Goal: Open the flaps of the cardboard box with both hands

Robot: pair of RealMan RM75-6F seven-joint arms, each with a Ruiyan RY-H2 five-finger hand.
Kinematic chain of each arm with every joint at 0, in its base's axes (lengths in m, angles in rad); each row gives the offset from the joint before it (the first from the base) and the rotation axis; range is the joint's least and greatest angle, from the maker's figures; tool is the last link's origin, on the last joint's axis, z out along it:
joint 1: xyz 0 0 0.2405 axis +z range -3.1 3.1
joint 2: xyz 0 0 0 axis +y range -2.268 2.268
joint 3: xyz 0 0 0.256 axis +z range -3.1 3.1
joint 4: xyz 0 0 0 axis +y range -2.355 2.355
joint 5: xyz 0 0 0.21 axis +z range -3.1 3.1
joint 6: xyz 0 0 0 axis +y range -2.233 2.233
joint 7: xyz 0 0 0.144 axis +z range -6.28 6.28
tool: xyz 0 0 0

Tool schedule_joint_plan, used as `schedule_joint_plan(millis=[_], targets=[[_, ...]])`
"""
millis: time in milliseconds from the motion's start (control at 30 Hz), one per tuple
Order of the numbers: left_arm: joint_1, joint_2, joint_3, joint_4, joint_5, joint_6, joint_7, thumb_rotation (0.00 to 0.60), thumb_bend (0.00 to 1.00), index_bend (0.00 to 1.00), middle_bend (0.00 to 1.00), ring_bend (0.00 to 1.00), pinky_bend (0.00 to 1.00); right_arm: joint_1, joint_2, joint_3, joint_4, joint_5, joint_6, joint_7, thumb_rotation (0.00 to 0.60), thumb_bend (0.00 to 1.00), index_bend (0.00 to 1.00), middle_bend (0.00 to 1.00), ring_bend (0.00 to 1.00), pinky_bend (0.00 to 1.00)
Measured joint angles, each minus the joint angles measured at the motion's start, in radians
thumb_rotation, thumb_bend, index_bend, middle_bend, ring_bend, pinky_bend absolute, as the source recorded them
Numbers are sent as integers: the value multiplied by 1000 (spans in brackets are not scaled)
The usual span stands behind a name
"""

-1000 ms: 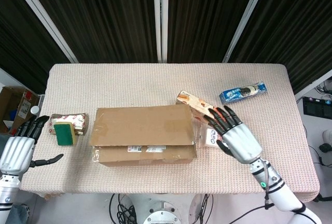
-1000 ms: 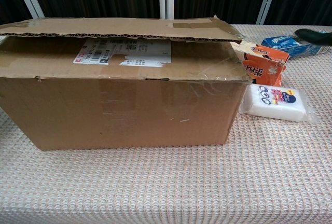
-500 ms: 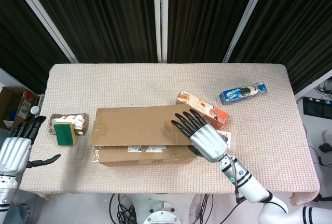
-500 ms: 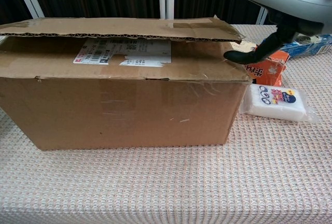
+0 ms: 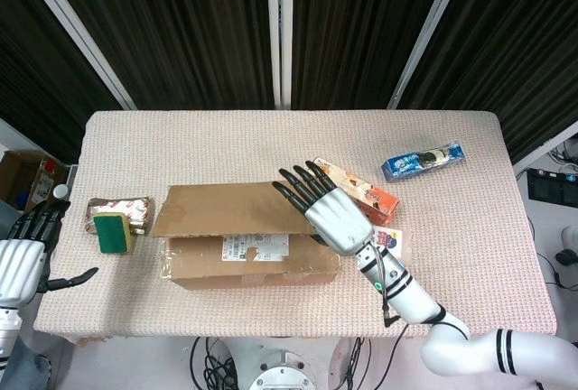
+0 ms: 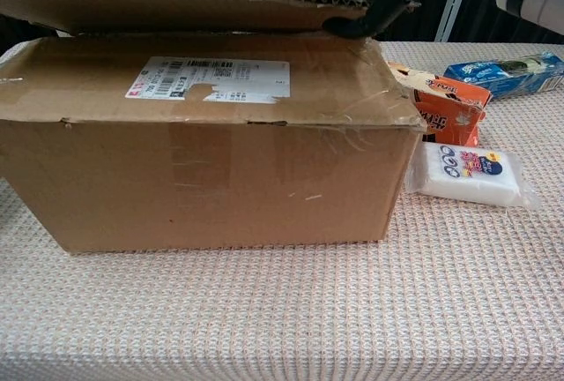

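Cardboard box (image 5: 248,247): sitting near the middle of the table (image 5: 470,264), toward the near edge, with its long side facing the chest camera.
Upper flap (image 5: 230,209): being lifted at its right end; in the chest view it is standing clear of the flap beneath it, hinged along the far side.
Lower flap (image 6: 220,90): lying flat across the top of the box, showing a white shipping label (image 6: 210,78) with a torn lower edge.
Right hand (image 5: 330,212): reaching over the right end of the box, fingers stretched out and fanned apart on top of the upper flap while the thumb (image 6: 361,21) is hooking under that flap's edge, so the flap is being pushed up by the thumb.
Left hand (image 5: 23,250): hanging off the table's left near corner, well apart from the box, fingers straight and apart, holding nothing.
Orange packet (image 5: 361,193): lying just right of the box, partly hidden behind the right hand in the head view.
White packet (image 6: 467,172): lying on the table near the box's right near corner.
Blue packet (image 5: 423,161): lying toward the far right of the table, well apart from the box.
Green sponge (image 5: 113,231): resting against a wrapped snack pack (image 5: 122,208), left of the box.
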Motion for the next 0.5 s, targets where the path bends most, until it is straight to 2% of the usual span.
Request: schedule_joint_plan(millis=[267, 500], targets=[[14, 12, -1, 5, -7, 15, -15, 326, 0, 47, 87, 50, 147, 138, -38, 124, 122, 145, -24, -12, 600, 244, 0, 0, 0, 0], [14, 23, -5, 5, -13, 12, -20, 326, 0, 47, 87, 50, 147, 240, -84, 165, 233, 230, -26, -36, 600, 248, 0, 0, 0, 0]])
